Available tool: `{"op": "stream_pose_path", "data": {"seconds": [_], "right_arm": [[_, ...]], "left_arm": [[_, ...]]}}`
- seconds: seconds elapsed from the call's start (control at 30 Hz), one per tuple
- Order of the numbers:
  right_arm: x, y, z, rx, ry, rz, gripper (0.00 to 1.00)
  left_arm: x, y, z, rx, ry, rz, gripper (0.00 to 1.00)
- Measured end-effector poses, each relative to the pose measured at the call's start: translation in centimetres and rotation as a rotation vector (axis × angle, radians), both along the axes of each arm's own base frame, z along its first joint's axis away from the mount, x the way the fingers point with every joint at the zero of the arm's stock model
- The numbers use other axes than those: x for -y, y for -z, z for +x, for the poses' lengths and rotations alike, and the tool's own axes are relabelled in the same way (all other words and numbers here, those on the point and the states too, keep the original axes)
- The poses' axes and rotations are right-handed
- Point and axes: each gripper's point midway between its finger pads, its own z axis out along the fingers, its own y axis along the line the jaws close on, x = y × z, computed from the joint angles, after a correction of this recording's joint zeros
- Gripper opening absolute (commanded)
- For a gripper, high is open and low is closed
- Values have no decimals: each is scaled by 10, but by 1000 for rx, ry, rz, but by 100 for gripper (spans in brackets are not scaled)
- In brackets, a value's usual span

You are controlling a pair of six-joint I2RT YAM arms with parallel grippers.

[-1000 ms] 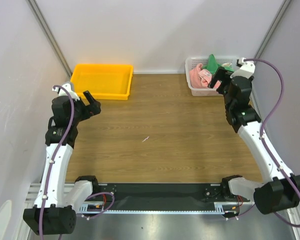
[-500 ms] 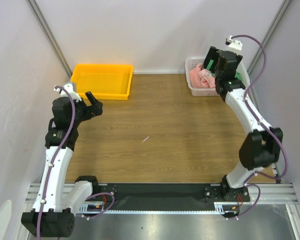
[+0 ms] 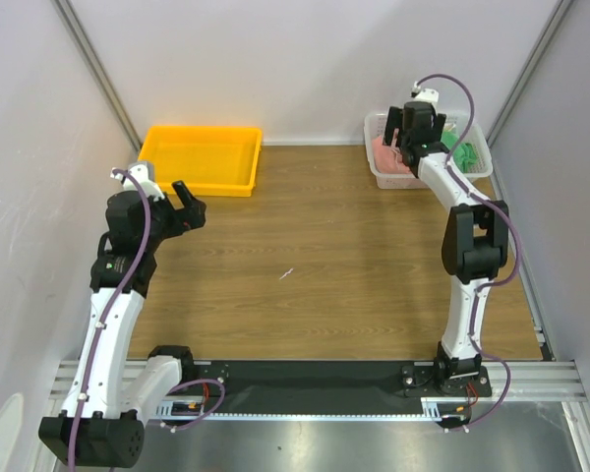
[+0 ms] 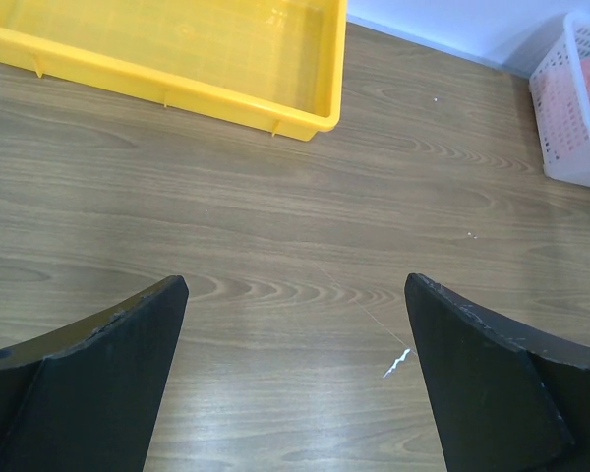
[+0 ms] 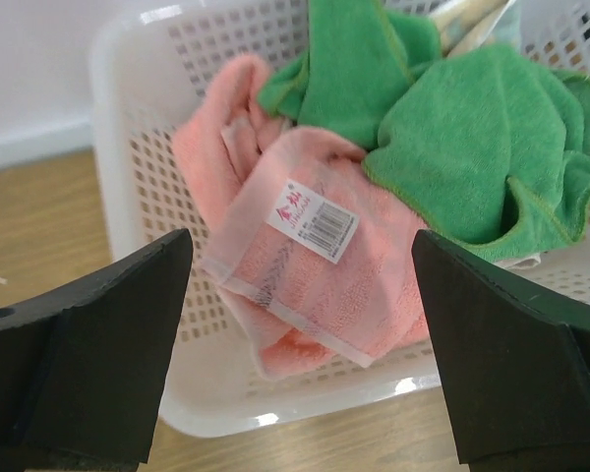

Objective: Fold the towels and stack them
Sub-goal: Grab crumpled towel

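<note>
A pink towel [image 5: 305, 246] with a white label and a green towel [image 5: 452, 147] lie crumpled in a white mesh basket [image 5: 138, 197] at the table's far right [image 3: 379, 172]. My right gripper [image 5: 300, 295] is open and empty, hovering just above the basket's near rim, with the pink towel between its fingers' lines. In the top view it sits over the basket [image 3: 405, 133]. My left gripper [image 4: 295, 324] is open and empty above bare wood at the left [image 3: 185, 202].
A yellow tray [image 3: 201, 157] stands at the far left; it also shows in the left wrist view [image 4: 236, 59]. A small white scratch [image 4: 397, 362] marks the wooden table [image 3: 315, 265]. Walls close in on both sides.
My right arm has swung left and toward the back, from beside the basket to above its pink towel. My left gripper has drifted slightly right.
</note>
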Motion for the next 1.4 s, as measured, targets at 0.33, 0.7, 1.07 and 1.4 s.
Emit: {"op": "stream_pose_path", "data": {"seconds": [0.33, 0.7, 1.07, 1.4], "right_arm": [[4, 57, 6, -123, -25, -93, 90], [0, 69, 10, -157, -72, -110, 0], [-7, 6, 19, -71, -99, -71, 0], [-34, -172, -17, 237, -171, -36, 0]], "left_arm": [[1, 4, 2, -15, 5, -1, 100], [3, 7, 3, -24, 19, -8, 100], [4, 3, 1, -11, 21, -9, 100], [9, 0, -2, 4, 49, -19, 100]]}}
